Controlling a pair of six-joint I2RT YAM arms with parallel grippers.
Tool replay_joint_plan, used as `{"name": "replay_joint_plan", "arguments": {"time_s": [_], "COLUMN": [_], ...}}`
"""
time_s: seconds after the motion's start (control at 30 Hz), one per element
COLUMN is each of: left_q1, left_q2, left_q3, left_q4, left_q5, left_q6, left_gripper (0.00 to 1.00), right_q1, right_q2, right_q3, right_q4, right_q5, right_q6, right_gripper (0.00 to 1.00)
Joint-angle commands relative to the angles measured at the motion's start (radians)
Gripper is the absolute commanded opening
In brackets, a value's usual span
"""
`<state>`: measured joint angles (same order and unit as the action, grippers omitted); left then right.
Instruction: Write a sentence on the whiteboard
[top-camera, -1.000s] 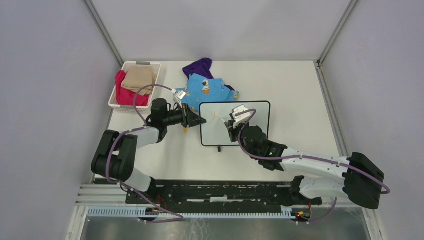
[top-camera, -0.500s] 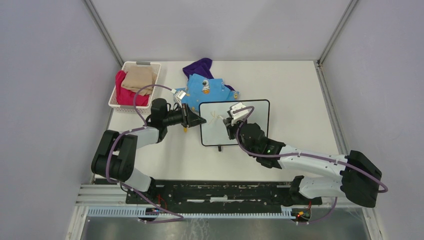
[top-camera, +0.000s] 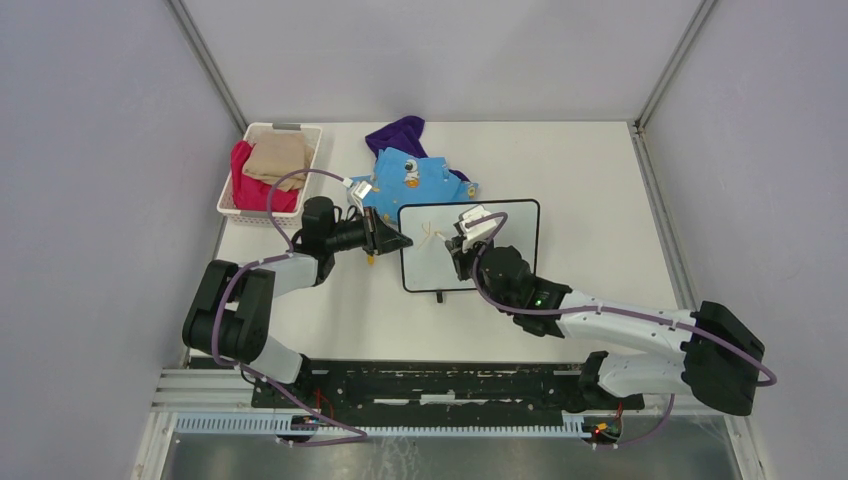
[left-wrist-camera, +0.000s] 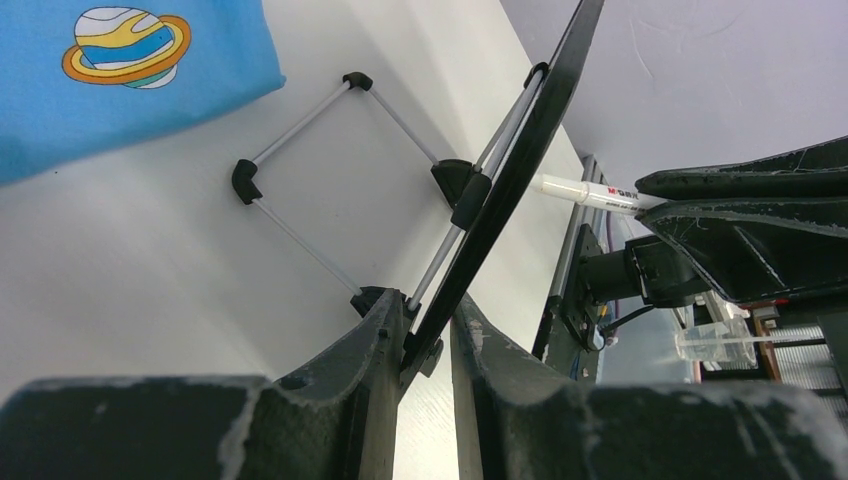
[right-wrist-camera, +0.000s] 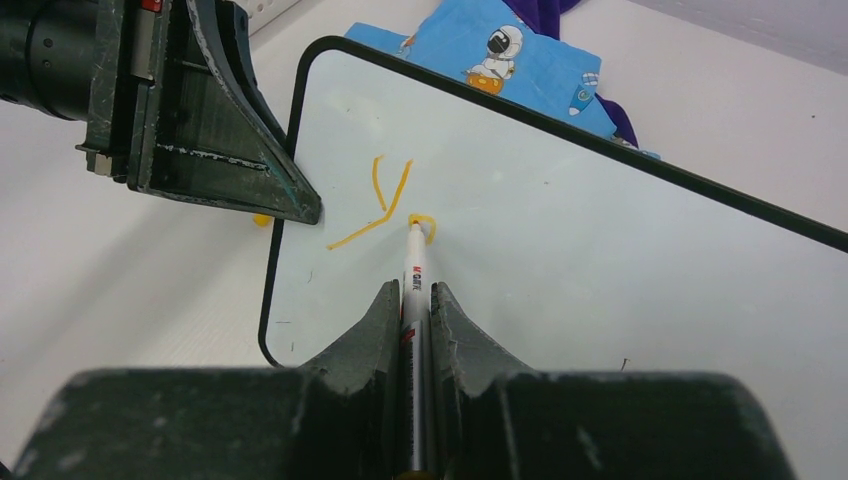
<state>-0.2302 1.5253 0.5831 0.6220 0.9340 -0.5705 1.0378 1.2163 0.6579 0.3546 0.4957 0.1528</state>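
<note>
The whiteboard (top-camera: 425, 268), white with a thin black frame, stands tilted on the table's middle. My left gripper (top-camera: 402, 241) is shut on its left edge; in the left wrist view the black board edge (left-wrist-camera: 520, 160) runs up from between the gripper's (left-wrist-camera: 428, 312) fingers. My right gripper (right-wrist-camera: 412, 290) is shut on a white marker (right-wrist-camera: 414, 272) whose tip touches the board. The sentence (right-wrist-camera: 382, 205) is a few orange strokes: a "y" shape and a small curl at the marker tip. The marker (left-wrist-camera: 585, 192) also shows beyond the board in the left wrist view.
A white basket (top-camera: 285, 127) with red and tan cloth sits at the back left. A blue printed shirt (top-camera: 415, 175) and a purple cloth (top-camera: 400, 132) lie just behind the board. A small yellow object (right-wrist-camera: 261, 219) lies by the board's left edge. The board's wire stand (left-wrist-camera: 300, 120) rests on the table.
My right gripper with the marker has shifted slightly left and away across the board. The left gripper and the board have stayed put.
</note>
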Motion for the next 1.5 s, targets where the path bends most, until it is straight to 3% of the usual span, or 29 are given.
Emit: {"name": "replay_joint_plan", "arguments": {"time_s": [0.0,0.7,1.47], "left_q1": [0.002,0.002,0.0], "left_q2": [-0.003,-0.007,-0.006], "left_q3": [0.034,0.035,0.039], "left_q4": [-0.002,-0.016,-0.027], "left_q5": [0.017,0.017,0.014], "left_q6": [0.023,0.032,0.037], "left_gripper": [0.3,0.3,0.3], "right_q1": [-0.011,-0.032,-0.046], "right_q2": [-0.075,-0.054,-0.085], "right_q3": [-0.005,0.002,-0.1], "right_q4": [0.006,0.004,-0.019], "right_q5": [0.012,0.031,0.033], "right_q6": [0.006,-0.006,0.042], "right_gripper": [0.0,0.0,0.0]}}
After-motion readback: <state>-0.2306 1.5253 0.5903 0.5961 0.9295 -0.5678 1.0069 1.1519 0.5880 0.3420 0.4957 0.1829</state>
